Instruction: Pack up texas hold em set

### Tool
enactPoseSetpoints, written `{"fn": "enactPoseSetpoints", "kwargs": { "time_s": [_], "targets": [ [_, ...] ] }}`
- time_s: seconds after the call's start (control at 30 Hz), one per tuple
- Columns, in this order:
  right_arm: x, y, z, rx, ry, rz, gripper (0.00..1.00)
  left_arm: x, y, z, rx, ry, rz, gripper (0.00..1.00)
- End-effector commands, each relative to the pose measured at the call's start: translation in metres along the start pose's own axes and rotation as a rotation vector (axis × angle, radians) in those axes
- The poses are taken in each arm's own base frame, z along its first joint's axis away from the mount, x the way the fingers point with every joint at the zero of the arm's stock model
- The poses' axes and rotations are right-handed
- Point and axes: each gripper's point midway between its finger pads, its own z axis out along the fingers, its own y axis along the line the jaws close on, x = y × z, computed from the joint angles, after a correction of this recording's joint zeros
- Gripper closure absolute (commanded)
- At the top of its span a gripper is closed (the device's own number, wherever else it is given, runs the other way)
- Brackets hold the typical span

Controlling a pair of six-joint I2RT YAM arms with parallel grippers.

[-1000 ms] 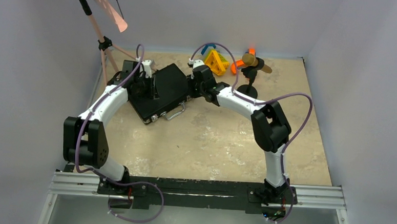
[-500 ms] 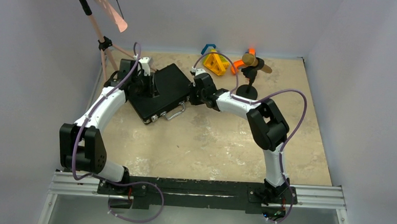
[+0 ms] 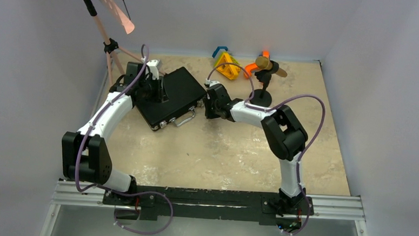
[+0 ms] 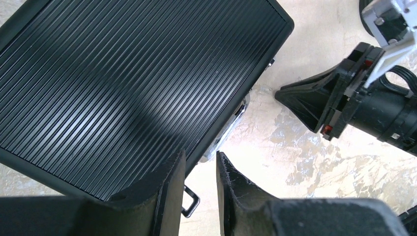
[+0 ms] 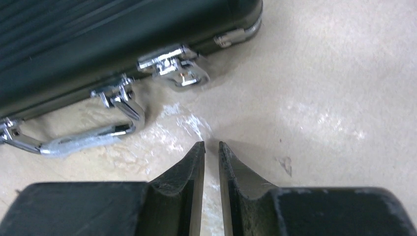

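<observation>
On the mottled tabletop (image 3: 222,151) — ribbed black briefcase (image 3: 173,94), chrome latches (image 5: 172,61).

briefcase (image 3: 176,92): black, ribbed lid shut, lying flat | chrome latch (image 5: 172,66) and handle (image 5: 83,140) on edge facing right gripper (image 5: 210,147), just ahead-left, apart | lid under left gripper (image 4: 199,160)

1. Left arm (image 3: 110,110): elbow set out at 10 o'clock from its base, forearm reaching toward 1 o'clock.
2. Left gripper (image 4: 200,162): jaws drawn to a narrow slit, nothing between them.
3. Right arm (image 3: 285,135): upper link rises toward 12 o'clock, forearm turns to 10 o'clock.
4. Right gripper (image 5: 211,147): held low, aimed at 9 o'clock, jaws almost touching, empty.
</observation>
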Motion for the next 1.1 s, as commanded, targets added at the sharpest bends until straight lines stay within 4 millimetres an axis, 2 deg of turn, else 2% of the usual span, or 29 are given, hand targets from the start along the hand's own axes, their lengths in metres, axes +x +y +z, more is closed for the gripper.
{"fn": "enactPoseSetpoints", "kwargs": {
  "time_s": [0.0,0.2,0.37,0.47,0.83,1.07],
  "targets": [
    [-0.037,0.006,-0.041,-0.012,-0.118,0.012,0.79,-0.018,-0.006,-0.003,0.003,-0.05,0.016,0.67],
    [-0.05,0.008,-0.071,-0.029,-0.181,0.022,0.79,-0.003,0.009,0.016,-0.05,0.023,-0.005,0.67],
    [-0.058,0.01,-0.084,-0.043,-0.213,0.029,0.79,0.021,0.021,0.037,-0.082,0.137,-0.034,0.68],
    [-0.058,0.01,-0.087,-0.045,-0.216,0.032,0.79,0.03,0.027,0.043,-0.104,0.18,-0.037,0.68],
    [-0.056,0.009,-0.088,-0.047,-0.218,0.032,0.79,0.041,0.028,0.052,-0.097,0.237,-0.062,0.68],
    [-0.057,0.01,-0.089,-0.049,-0.225,0.038,0.79,0.057,0.042,0.057,-0.175,0.308,-0.042,0.69]
  ]
}}
